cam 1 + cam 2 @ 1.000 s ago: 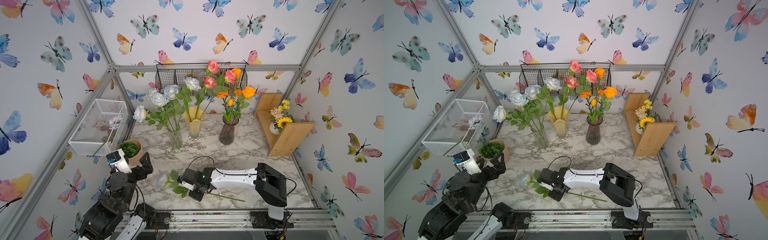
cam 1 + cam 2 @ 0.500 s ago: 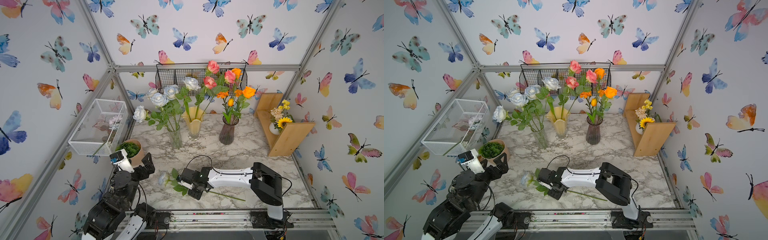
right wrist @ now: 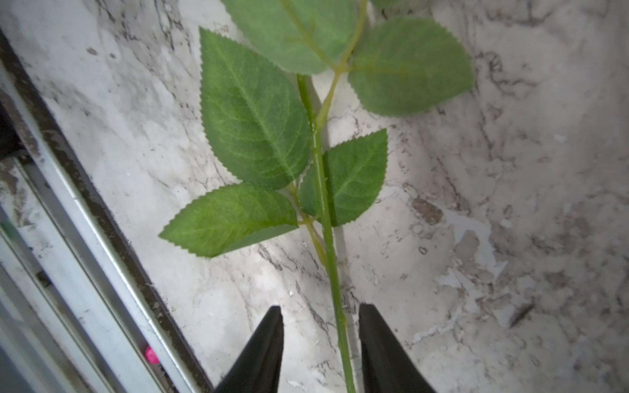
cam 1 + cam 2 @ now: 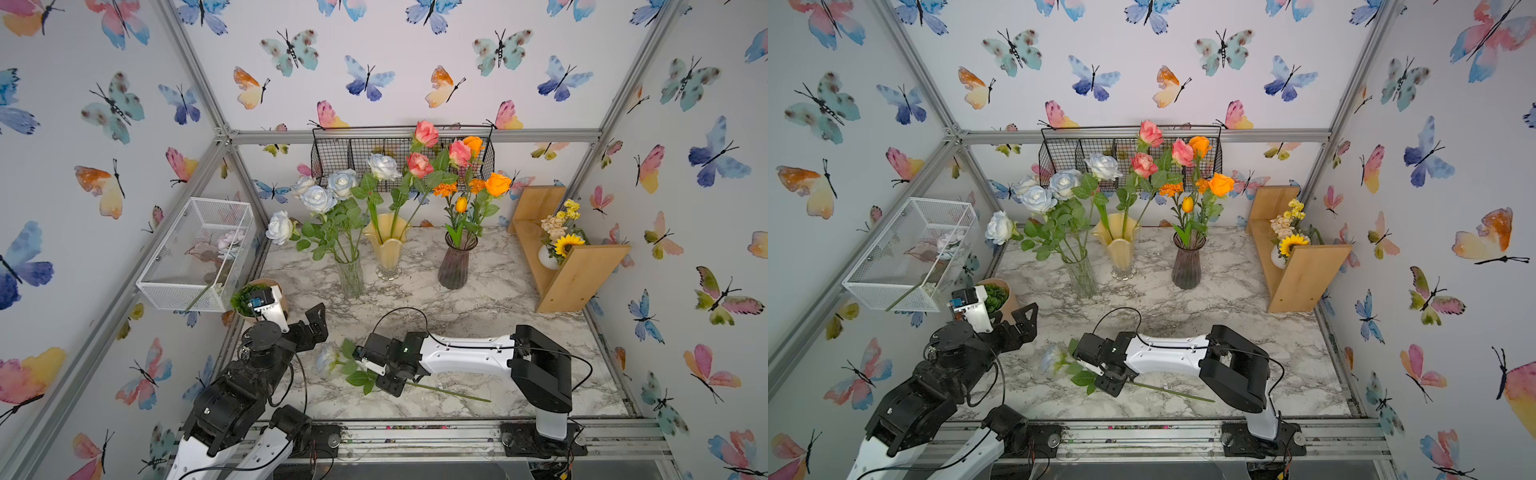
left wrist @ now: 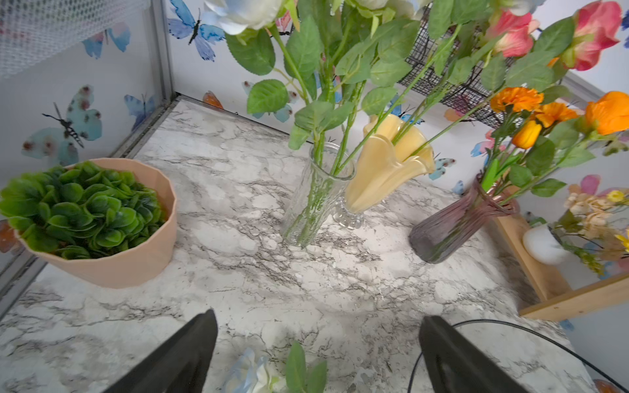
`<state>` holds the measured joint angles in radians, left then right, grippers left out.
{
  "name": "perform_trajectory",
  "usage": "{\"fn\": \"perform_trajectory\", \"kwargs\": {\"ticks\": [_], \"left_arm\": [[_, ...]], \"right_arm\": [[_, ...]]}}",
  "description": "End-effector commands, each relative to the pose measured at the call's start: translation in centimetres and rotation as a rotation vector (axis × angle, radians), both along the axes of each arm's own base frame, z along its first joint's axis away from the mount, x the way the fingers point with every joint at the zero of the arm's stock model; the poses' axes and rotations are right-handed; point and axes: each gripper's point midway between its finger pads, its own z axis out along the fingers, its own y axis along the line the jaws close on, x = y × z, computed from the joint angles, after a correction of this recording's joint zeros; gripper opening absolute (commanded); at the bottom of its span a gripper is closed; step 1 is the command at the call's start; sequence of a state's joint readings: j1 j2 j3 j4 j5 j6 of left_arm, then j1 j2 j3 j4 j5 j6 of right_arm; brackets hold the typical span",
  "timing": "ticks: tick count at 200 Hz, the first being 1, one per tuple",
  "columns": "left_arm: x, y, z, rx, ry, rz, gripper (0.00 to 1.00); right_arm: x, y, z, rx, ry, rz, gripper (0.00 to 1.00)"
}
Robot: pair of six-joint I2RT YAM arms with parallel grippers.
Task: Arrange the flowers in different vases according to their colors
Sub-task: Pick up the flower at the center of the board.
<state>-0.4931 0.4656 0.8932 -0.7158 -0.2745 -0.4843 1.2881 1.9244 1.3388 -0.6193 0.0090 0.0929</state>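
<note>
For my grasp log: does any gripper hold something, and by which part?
Nothing is held. The right gripper straddles the pale rose's stem, jaws apart; left gripper is open.

A marbled tabletop (image 4: 490,299) fills the floor of a cell framed in aluminium bars (image 4: 415,135), its walls papered with watercolour butterflies (image 4: 365,79). Near the left edge stands a tan pot (image 5: 136,258) holding a leafy green succulent (image 5: 81,211). A white mesh basket (image 4: 183,286) hangs on the left wall above the pot, and a black wire basket (image 4: 345,151) hangs on the back wall. Along the right wall sits a wooden shelf (image 4: 582,274); a small round white vase (image 4: 545,257) rests in it, holding a sunflower (image 4: 567,243) and pale yellow blooms. A pink speck (image 3: 150,355) lies in the front rail.
</note>
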Motion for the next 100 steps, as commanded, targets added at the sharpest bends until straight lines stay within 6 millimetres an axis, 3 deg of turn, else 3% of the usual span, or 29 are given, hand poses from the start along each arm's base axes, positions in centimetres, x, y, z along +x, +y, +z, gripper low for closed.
{"fn": "perform_trajectory", "kwargs": {"ticks": [1, 42, 100], "left_arm": [[-0.4, -2.3, 0.3, -0.085, -0.022, -0.118, 0.99], [-0.8, -2.9, 0.1, -0.1, -0.04, -0.16, 0.99], [-0.7, -2.6, -0.3, -0.101, -0.036, -0.137, 0.99]], "right_arm": [[0.8, -1.0, -0.6, -0.045, -0.026, -0.009, 0.42], [1.2, -1.5, -1.0, -0.055, -0.026, -0.009, 0.43], [0.9, -0.6, -1.9, -0.05, 0.007, -0.001, 0.4]]}}
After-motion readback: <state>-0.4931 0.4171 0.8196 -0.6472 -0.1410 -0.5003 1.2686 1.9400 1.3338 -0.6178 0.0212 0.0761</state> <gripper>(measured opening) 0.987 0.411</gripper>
